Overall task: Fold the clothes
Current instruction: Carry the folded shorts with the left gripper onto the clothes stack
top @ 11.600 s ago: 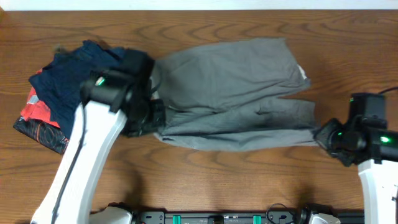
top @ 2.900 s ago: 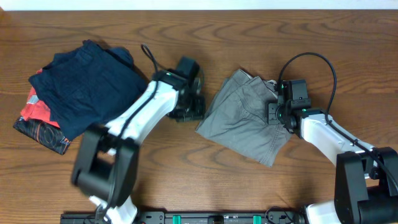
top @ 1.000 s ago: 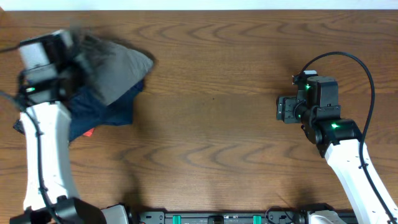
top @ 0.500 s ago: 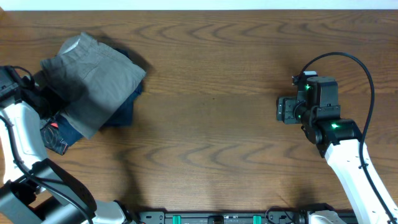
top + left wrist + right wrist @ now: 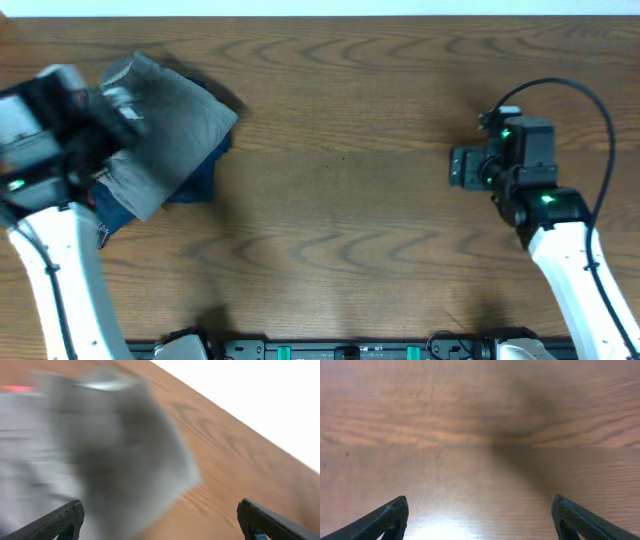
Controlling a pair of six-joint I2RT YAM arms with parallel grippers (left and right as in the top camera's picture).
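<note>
**Task item.** The grey shorts (image 5: 170,115) lie in a folded bundle at the far left corner of the desk (image 5: 340,200). The bundle rests on top of a navy garment (image 5: 203,172). The edge of the navy garment shows along the lower right side of the shorts. A lighter fold of the shorts is visible at the top of the bundle.

**Left arm.** The left end effector (image 5: 118,108) is positioned over the left part of the bundle. The overhead view is motion-blurred here, so contact with the fabric cannot be determined. In the left wrist view, the two fingers (image 5: 67,519) stand wide apart at the lower corners of the frame, with nothing clamped between them. The shorts fill the area ahead of the fingers as a blurred grey mass. A thin strip of red (image 5: 17,388) shows at the upper left edge of that view. It is too blurred to identify.

**Right arm.** The right end effector (image 5: 458,167) is on the right side of the desk, well apart from the garments, and points toward the centre. In the right wrist view, its fingers (image 5: 392,514) are spread apart. Only bare wood grain shows between and ahead of them.
</note>
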